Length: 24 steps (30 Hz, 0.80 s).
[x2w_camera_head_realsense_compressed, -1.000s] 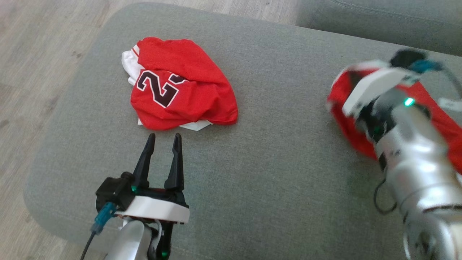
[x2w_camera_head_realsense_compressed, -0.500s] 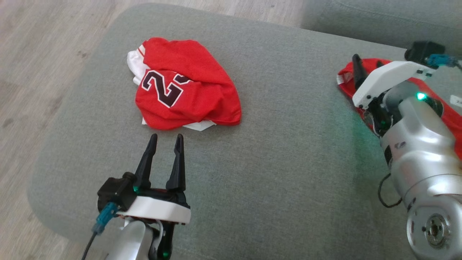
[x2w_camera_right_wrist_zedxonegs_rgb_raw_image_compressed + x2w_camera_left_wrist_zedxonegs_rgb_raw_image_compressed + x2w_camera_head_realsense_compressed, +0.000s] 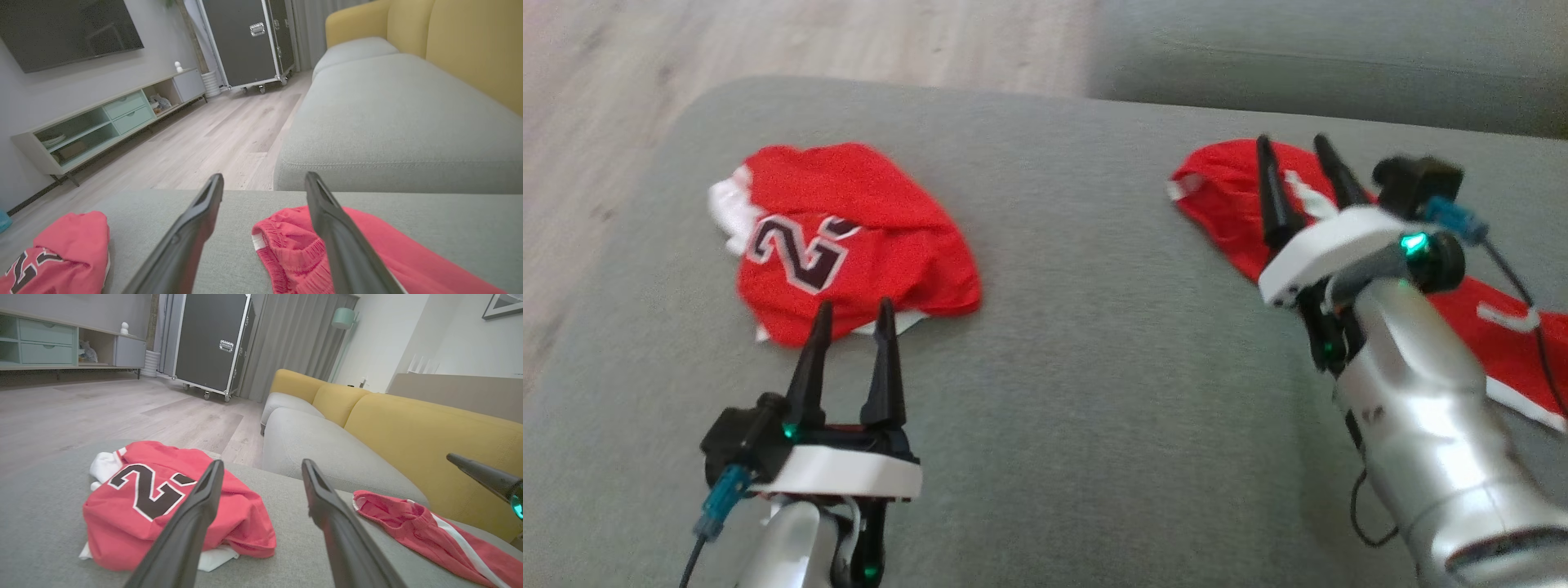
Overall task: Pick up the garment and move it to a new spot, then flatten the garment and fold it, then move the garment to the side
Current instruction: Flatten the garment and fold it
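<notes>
The garment (image 3: 1221,204), red shorts with a white side stripe, is stretched out on the right part of the grey ottoman (image 3: 1094,351). In the head view its long axis is set diagonally, with the elastic waistband pointed up and left and the legs trailed down and right beneath the right arm. The right tool (image 3: 1290,140) is held spread over the waistband end, with nothing pinched. The left tool (image 3: 854,304) is likewise spread and empty, at the near edge of a crumpled red jersey (image 3: 849,237).

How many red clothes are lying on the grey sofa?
2. The numbered jersey lies crumpled on the left, just past the left hand. The striped shorts lie on the right, by the right hand. Nothing else red peeks out.
</notes>
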### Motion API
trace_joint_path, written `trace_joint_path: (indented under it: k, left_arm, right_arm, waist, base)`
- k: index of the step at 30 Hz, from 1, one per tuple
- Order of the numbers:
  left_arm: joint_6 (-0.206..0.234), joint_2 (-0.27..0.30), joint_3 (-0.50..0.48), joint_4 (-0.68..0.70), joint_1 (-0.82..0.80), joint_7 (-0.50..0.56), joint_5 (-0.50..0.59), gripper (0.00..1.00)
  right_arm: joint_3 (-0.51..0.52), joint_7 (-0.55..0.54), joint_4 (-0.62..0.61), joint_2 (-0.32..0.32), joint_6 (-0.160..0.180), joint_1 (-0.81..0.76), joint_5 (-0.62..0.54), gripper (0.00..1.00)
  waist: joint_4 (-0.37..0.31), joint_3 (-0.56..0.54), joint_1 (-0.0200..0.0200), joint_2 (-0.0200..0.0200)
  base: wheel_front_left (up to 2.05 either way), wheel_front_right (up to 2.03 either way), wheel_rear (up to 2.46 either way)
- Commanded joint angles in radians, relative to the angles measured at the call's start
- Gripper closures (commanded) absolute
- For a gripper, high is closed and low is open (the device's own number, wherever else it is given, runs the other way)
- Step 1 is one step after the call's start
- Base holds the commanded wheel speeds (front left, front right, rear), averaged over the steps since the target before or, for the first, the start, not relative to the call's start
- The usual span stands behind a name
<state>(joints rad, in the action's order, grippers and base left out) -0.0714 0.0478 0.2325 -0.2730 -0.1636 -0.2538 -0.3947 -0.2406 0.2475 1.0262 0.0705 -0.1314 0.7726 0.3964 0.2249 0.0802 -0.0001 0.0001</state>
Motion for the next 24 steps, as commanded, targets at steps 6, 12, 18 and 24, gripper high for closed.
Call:
trace_joint_path:
  k: [6,12,18,24]
  left_arm:
    - [-0.003,0.002,-0.071,0.055,-0.005,-0.008,0.013,0.0]
    - [-0.009,0.002,-0.09,0.061,0.006,-0.008,0.017,0.0]
    - [-0.021,0.002,-0.086,0.051,0.001,-0.008,0.03,0.0]
    - [-0.033,0.002,-0.057,0.046,-0.036,-0.008,0.041,0.0]
  right_arm:
    - [0.071,0.014,-0.344,-0.016,0.001,-0.189,-0.127,0.0]
    - [0.116,0.014,-0.554,-0.02,0.001,-0.437,-0.203,0.0]
    - [0.107,0.014,-0.624,-0.02,0.001,-0.521,-0.203,0.0]
    - [0.106,0.011,-0.607,-0.02,0.001,-0.448,-0.24,0.0]
  waist:
    - [-0.147,-0.026,0.0001,-0.0001]
    - [-0.214,-0.034,0.0001,-0.0001]
    - [-0.231,-0.01,0.0001,-0.0001]
    - [-0.18,0.054,0.0001,-0.0001]
  base:
    - [0.0,0.0,0.0]
    - [0.0,0.0,0.0]
    - [0.0,0.0,0.0]
    - [0.0,0.0,0.0]
